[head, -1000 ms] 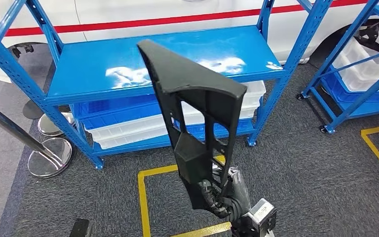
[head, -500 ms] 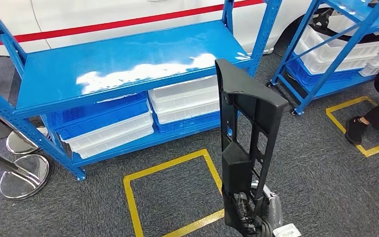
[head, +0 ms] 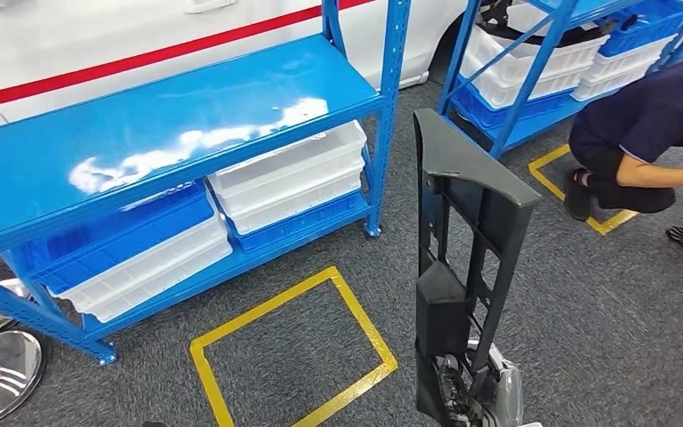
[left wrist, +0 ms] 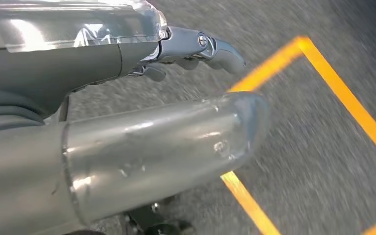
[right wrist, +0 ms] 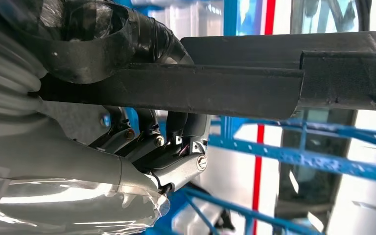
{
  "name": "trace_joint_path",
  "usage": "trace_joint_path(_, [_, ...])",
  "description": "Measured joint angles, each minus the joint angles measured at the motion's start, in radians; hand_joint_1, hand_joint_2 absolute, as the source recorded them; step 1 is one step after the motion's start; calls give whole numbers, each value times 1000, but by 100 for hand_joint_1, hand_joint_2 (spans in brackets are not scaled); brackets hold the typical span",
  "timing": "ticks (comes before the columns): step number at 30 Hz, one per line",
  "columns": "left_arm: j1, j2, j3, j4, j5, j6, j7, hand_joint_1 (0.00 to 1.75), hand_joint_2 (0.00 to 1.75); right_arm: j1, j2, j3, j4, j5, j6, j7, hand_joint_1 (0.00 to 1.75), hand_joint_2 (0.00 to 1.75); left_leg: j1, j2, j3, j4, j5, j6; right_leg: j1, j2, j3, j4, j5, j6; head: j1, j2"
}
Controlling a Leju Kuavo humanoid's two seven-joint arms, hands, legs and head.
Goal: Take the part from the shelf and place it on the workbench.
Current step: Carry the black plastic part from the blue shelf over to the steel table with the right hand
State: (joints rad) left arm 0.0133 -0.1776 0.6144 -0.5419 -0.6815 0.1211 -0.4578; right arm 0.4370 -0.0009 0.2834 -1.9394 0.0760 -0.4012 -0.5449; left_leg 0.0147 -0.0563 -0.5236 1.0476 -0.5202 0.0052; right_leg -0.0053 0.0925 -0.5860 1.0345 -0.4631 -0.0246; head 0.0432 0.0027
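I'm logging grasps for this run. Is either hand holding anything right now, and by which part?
The right hand grips the black part at its lower end, holding it upright. The left hand holds nothing.

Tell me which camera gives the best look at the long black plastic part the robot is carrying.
The head view: the long black plastic part stands nearly full length, ribs and cut-outs clear, above the right hand holding its lower end. The right wrist view gives just a close edge-on stretch gripped by that hand's fingers. The left wrist view looks at carpet.
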Motion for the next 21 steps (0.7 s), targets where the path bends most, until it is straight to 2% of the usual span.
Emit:
trace_joint_path(1, [-3, -1, -1, -2, -9, -11, 1, 0, 0, -2, 0, 0, -1, 2, 2, -2, 175, 175, -1, -15, 9, -26, 3, 3, -1, 11, -5, 2, 3, 6, 0, 0])
trace_joint_path(2, [-7, -1, -4, -4, -18, -20, 3, 0, 0, -4, 0, 0, -1, 3, 4, -3, 175, 175, -2, -16, 11, -34, 1, 6, -3, 23, -11, 2, 7, 15, 0, 0])
trace_joint_path(3, [-10, -2, -9, -6, -27, -27, 4, 0, 0, -5, 0, 1, -1, 5, 5, -4, 175, 175, -1, -6, 11, -39, 3, 10, -4, 35, -15, 0, 11, 23, 0, 0])
trace_joint_path(4, [-14, -3, -14, -10, -35, -32, 5, 0, 0, -6, -1, 1, -1, 7, 6, -4, 175, 175, 0, 7, 13, -44, 9, 15, -4, 32, -20, 2, 11, 29, 0, 0])
trace_joint_path(6, [-20, -5, -23, -16, -41, -37, 6, 0, 0, -10, -1, 1, -1, 9, 6, -4, 175, 175, 5, 33, 15, -56, 20, 27, -1, -13, -45, 49, -21, 37, 0, 0])
trace_joint_path(7, [-21, -5, -25, -17, -42, -37, 6, 0, 0, -13, -1, 1, -1, 10, 6, -4, 175, 175, 4, 48, 15, -58, 22, 31, -2, -46, -70, 102, -52, 40, 0, 0])
trace_joint_path(8, [-21, -5, -26, -18, -43, -37, 6, 0, 0, -16, -1, 1, -1, 11, 7, -4, 175, 175, 2, 62, 13, -58, 23, 34, -4, -68, -100, 167, -85, 43, 0, 0])
trace_joint_path(9, [-20, -5, -27, -19, -43, -38, 7, 0, 0, -17, -1, 2, -1, 11, 7, -4, 175, 175, 1, 77, 12, -58, 22, 34, -7, -79, -128, 227, -109, 47, 0, 0])
trace_joint_path(10, [-19, -5, -27, -19, -44, -38, 7, 0, 0, -17, -2, 2, 0, 12, 6, -4, 175, 175, 0, 92, 12, -58, 21, 34, -11, -84, -144, 262, -117, 50, 0, 0])
trace_joint_path(11, [-19, -5, -28, -20, -44, -38, 7, 0, 0, -17, -2, 2, 0, 12, 6, -4, 175, 175, 0, 106, 12, -57, 20, 32, -15, -89, -141, 261, -105, 53, 0, 0])
trace_joint_path(12, [-20, -5, -30, -20, -45, -38, 7, 0, 0, -17, -2, 2, 0, 12, 6, -4, 175, 175, 1, 118, 14, -56, 18, 30, -17, -96, -116, 219, -78, 55, 0, 0])
trace_joint_path(13, [-20, -6, -33, -20, -47, -39, 7, 0, 0, -18, -2, 2, 0, 12, 7, -4, 175, 175, 1, 129, 16, -55, 15, 26, -19, -110, -76, 148, -45, 55, 0, 0])
trace_joint_path(15, [-21, -6, -41, -23, -59, -45, 4, 0, 0, -20, -2, 2, 1, 14, 11, -4, 175, 175, -2, 147, 21, -53, 9, 15, -14, -144, -10, 30, -8, 47, 0, 0])
trace_joint_path(16, [-21, -5, -47, -26, -66, -49, 2, 0, 0, -21, -2, 3, 2, 16, 15, -4, 175, 175, -4, 155, 23, -52, 6, 10, -10, -153, 3, 3, -4, 42, 0, 0])
trace_joint_path(18, [-22, -4, -55, -31, -75, -56, -1, 0, 0, -23, -3, 3, 2, 18, 22, -4, 175, 175, -6, 162, 27, -52, 4, 4, -7, -149, 2, -3, -6, 34, 0, 0])
trace_joint_path(21, [-22, -4, -57, -33, -75, -58, -2, 0, 0, -23, -4, 3, 2, 19, 24, -4, 175, 175, -6, 164, 28, -52, 4, 3, -6, -147, 2, -3, -6, 33, 0, 0])
